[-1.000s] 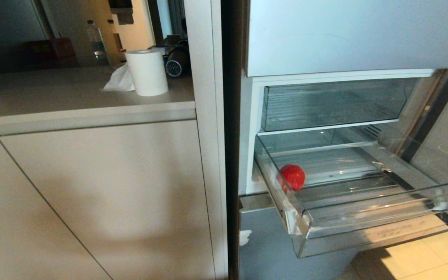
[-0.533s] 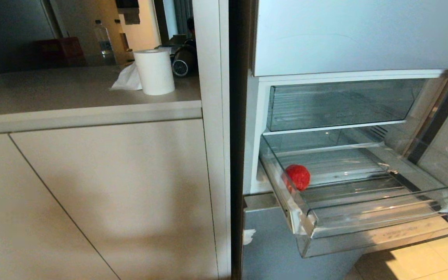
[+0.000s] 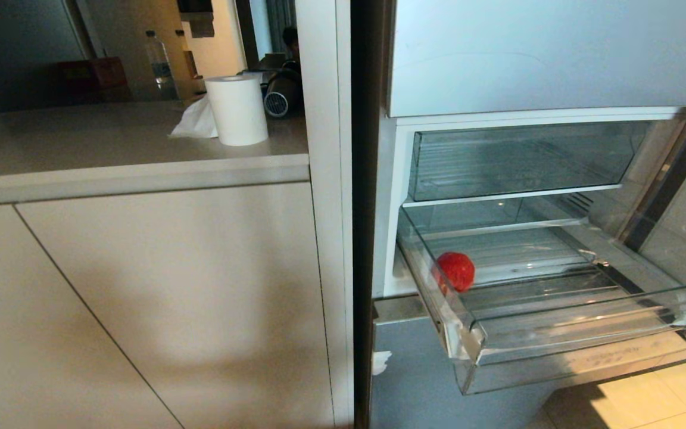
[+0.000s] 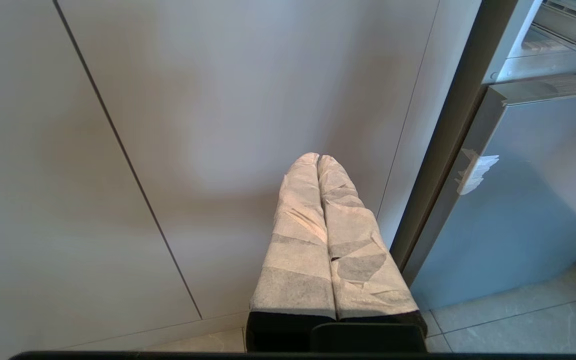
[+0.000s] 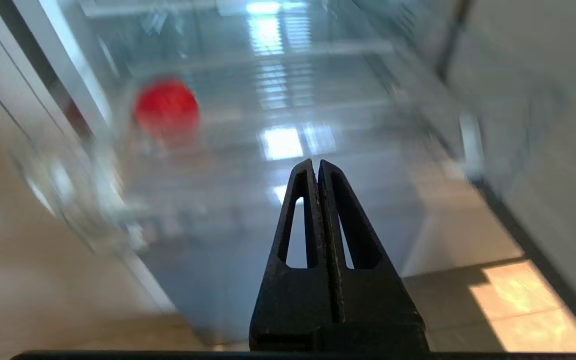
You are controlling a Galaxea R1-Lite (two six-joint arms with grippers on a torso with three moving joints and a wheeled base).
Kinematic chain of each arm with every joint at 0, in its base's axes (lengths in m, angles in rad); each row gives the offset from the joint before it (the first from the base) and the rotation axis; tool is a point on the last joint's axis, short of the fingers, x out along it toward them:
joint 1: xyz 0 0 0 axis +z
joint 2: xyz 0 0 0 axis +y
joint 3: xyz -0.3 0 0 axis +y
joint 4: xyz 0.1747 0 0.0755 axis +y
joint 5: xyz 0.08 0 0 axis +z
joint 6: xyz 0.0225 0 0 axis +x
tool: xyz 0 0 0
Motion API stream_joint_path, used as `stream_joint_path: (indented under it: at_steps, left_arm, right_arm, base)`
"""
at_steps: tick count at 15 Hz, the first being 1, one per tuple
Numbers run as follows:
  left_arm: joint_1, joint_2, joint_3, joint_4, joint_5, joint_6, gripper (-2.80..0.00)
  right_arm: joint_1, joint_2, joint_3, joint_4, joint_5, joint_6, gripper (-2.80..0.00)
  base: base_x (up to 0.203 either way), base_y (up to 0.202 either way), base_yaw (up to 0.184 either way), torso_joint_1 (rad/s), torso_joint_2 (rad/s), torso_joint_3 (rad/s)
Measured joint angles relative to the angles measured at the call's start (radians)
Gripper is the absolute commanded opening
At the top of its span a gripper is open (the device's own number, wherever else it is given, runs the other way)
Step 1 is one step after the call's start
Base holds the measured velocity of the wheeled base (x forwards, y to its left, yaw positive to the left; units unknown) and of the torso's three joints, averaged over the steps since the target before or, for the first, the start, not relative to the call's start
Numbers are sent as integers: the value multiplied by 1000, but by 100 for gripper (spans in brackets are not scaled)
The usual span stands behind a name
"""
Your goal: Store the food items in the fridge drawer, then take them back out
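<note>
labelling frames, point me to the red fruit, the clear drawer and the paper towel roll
red fruit (image 3: 455, 271), head view, middle of its skin
clear drawer (image 3: 581, 333), head view, front lip
paper towel roll (image 3: 237, 113), head view, side of the roll

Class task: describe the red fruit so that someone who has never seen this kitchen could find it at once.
Start at the open fridge to the right of the pale cupboards. Below its clear upper bin, a see-through drawer is pulled out. The red fruit lies near the drawer's left wall, the only coloured thing in it.
</note>
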Motion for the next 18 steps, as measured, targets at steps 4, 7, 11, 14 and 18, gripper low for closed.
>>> stream_joint_path:
  at_steps: [4, 7, 11, 14, 18]
  left_arm:
    - [0, 0, 0, 0, 0, 0, -280]
    - [0, 0, 0, 0, 0, 0, -280]
    - [0, 0, 0, 0, 0, 0, -280]
    - [0, 0, 0, 0, 0, 0, -280]
    - [0, 0, 0, 0, 0, 0, -280]
  right_arm:
    - [88, 390, -447, 180, 23, 77, -280]
    - [149, 666, -685, 338, 41, 144, 0]
    - [182, 960, -830, 412, 50, 191, 0]
    - [188, 1087, -882, 417, 85, 263, 0]
    - [207, 1180, -906, 413, 125, 274, 0]
  base:
    - [0, 0, 0, 0, 0, 0]
    - [0, 0, 0, 0, 0, 0]
    - [0, 0, 0, 0, 0, 0]
    - [0, 0, 0, 0, 0, 0]
    - [0, 0, 0, 0, 0, 0]
